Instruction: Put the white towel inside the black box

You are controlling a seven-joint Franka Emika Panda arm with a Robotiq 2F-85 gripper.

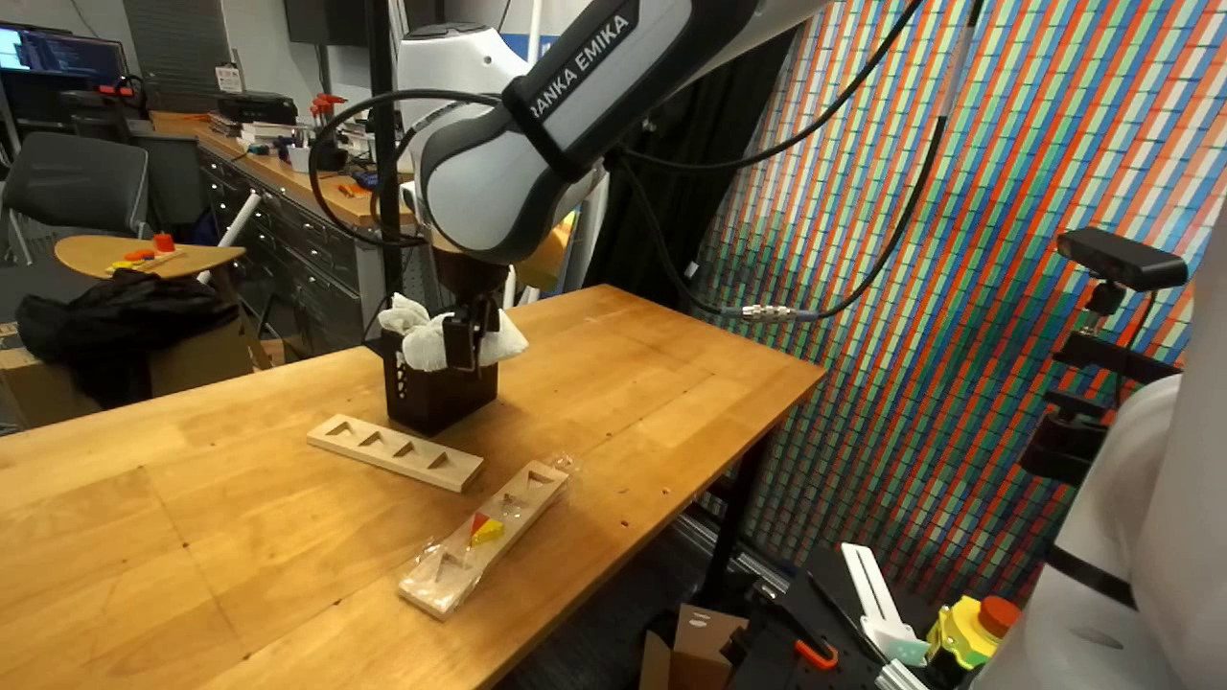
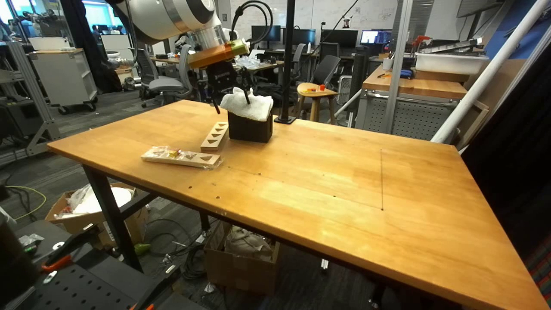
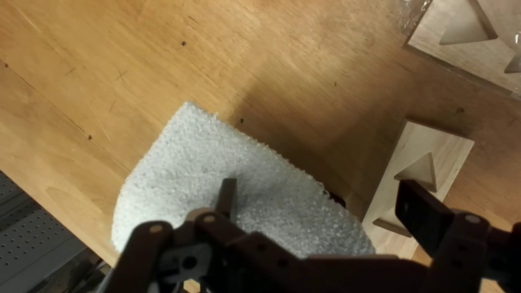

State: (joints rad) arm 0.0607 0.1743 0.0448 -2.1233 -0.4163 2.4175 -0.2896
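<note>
Robotics lab, robot arm (image 1: pixel 613 86), monitors (image 2: pixel 266 33), scribbled whiteboard (image 2: pixel 323 13)

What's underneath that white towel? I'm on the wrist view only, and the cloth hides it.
Observer: A black box; in both exterior views the towel lies over its top.
Operator: Is it tipped at all?
Observer: No, it stands upright on the table.
Operator: And the wooden block cut off at my top right, is there anything on it?
Observer: Yes, in an exterior view, red and yellow bits show partway along it.
</note>
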